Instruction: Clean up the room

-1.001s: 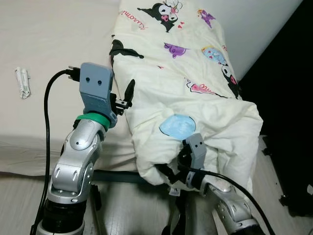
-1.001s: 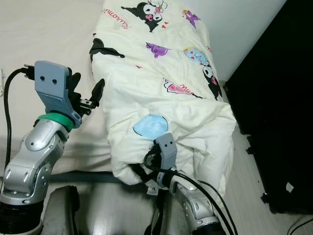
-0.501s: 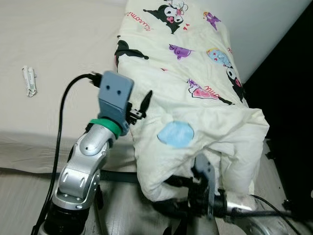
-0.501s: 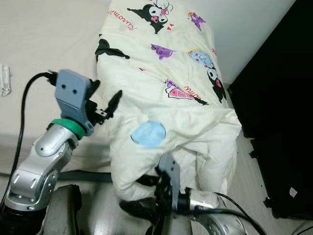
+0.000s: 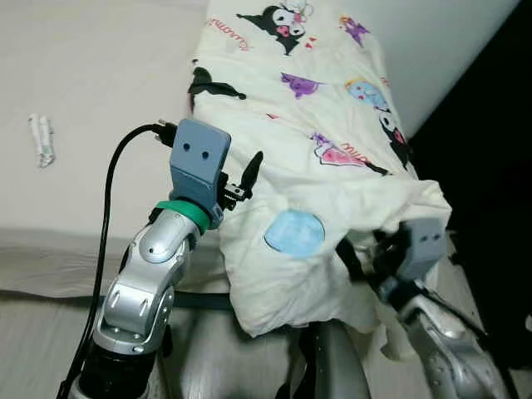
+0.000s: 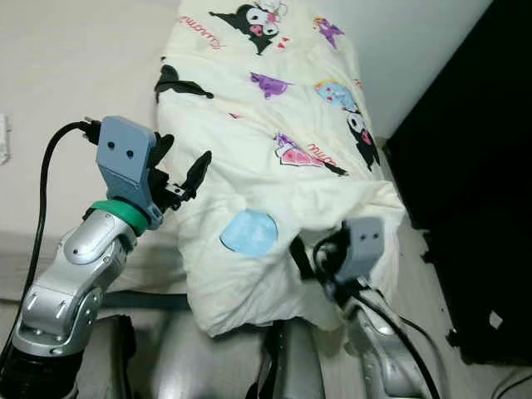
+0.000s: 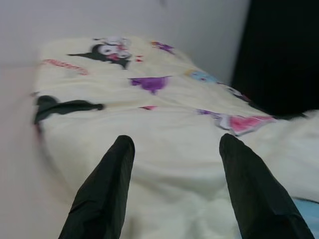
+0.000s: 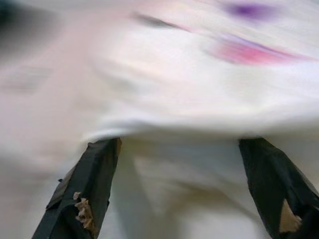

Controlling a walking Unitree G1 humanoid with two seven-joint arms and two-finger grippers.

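A cream blanket (image 5: 332,133) printed with cartoon figures lies along the right side of the bed, and its near end hangs over the front edge. My left gripper (image 6: 181,165) hovers open just off the blanket's left edge, with nothing between its fingers (image 7: 107,189). My right gripper (image 5: 364,249) is raised at the blanket's lower right corner. In the blurred right wrist view its fingers (image 8: 94,179) stand wide open, with a fold of the blanket (image 8: 199,99) right in front of them.
A small white object (image 5: 39,140) lies on the bare mattress (image 5: 100,75) at the left. A dark bed rail (image 5: 199,301) runs under the mattress edge. Black furniture (image 5: 490,183) stands close on the right, beside a white wall (image 5: 440,41).
My right arm has swung out from under the blanket's hanging front corner and risen to its right side. The left gripper has edged slightly right towards the blanket.
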